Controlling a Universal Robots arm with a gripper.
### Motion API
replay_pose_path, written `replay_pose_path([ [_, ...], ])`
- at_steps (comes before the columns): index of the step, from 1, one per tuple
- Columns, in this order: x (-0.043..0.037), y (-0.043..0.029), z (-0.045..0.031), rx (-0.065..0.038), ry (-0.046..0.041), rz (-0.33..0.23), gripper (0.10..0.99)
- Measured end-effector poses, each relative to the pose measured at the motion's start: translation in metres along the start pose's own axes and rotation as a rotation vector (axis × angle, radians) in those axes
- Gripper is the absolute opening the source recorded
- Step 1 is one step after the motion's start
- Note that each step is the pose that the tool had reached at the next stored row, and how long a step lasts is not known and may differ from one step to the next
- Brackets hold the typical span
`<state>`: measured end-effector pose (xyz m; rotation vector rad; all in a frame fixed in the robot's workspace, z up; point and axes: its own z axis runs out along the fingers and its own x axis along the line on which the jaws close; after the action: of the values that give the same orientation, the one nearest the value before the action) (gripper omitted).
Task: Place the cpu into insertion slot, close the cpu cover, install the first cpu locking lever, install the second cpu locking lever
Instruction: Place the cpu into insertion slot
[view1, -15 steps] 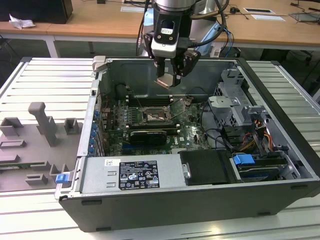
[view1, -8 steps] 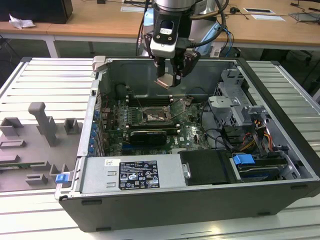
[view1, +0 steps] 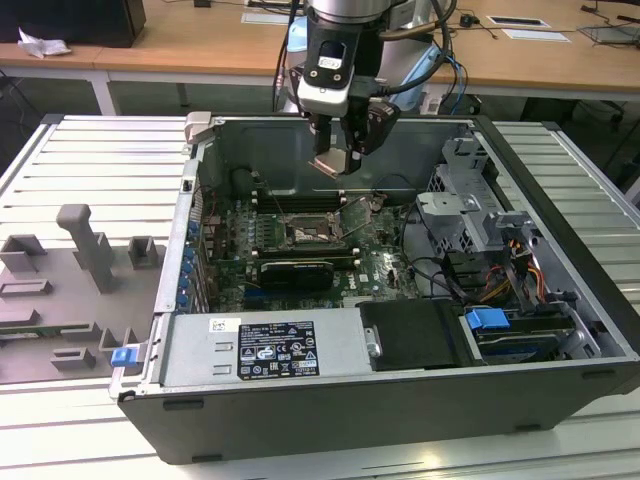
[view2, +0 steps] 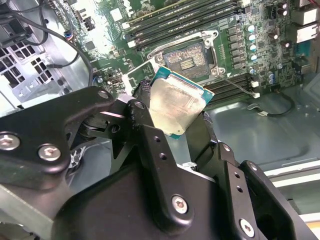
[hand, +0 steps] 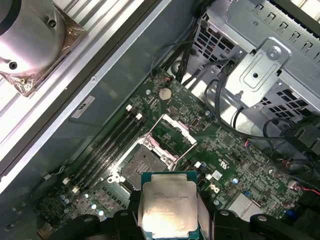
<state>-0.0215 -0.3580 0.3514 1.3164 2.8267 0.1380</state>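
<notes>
My gripper (view1: 335, 165) hangs inside the open computer case, above the motherboard, and is shut on the cpu (view1: 334, 160). In both wrist views the cpu (view2: 177, 102) (hand: 169, 205) shows its pale silver top and green rim, clamped by its edges between the black fingers (view2: 150, 135). The insertion slot (view1: 305, 235) (view2: 189, 59) (hand: 141, 162) lies bare below, well apart from the chip. The cpu cover (hand: 180, 129) stands swung open beside the slot. A thin locking lever (view1: 352, 222) (view2: 239, 86) sticks up, unlatched.
Long black memory slots (hand: 107, 145) run along the socket. A black expansion card (view1: 295, 272) lies in front of it in the exterior view. A metal drive cage (view1: 470, 210) with cables fills the exterior view's right. Grey fixture blocks (view1: 90, 250) stand outside the case.
</notes>
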Motion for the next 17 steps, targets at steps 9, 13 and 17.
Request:
replay_pose_path([
  [9,0.0,0.0,0.0005,-0.001,-0.0029,0.032,0.529],
  [13,0.0,0.0,0.0006,-0.001,-0.0031,0.035,0.529],
  [17,0.0,-0.0001,0.001,-0.001,-0.0032,0.035,0.529],
])
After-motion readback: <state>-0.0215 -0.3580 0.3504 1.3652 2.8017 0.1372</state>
